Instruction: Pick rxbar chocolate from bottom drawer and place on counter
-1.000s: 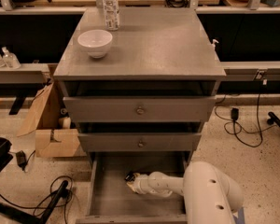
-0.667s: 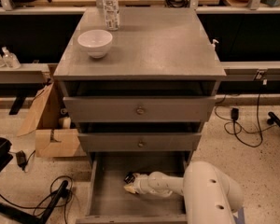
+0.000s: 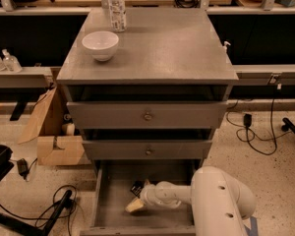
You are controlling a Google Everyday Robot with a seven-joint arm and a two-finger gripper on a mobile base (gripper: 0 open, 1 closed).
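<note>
The bottom drawer (image 3: 108, 200) is pulled out, its grey floor showing. A small black wrapper, the rxbar chocolate (image 3: 136, 187), lies on that floor left of centre. My gripper (image 3: 135, 204) is down inside the drawer at the end of the white arm (image 3: 216, 200), with its pale tip just in front of the bar and close to it. Whether it touches the bar is unclear. The counter (image 3: 162, 48) is the cabinet's broad grey top, well above the gripper.
A white bowl (image 3: 100, 44) and a clear bottle (image 3: 117, 6) stand on the counter's back left. Two shut drawer fronts with knobs (image 3: 147, 115) sit above the open drawer. A cardboard box (image 3: 54, 132) and cables lie on the floor at left.
The gripper's tip has shifted a little toward the drawer's front and left. More of the black bar shows behind it. Nothing else moved.
</note>
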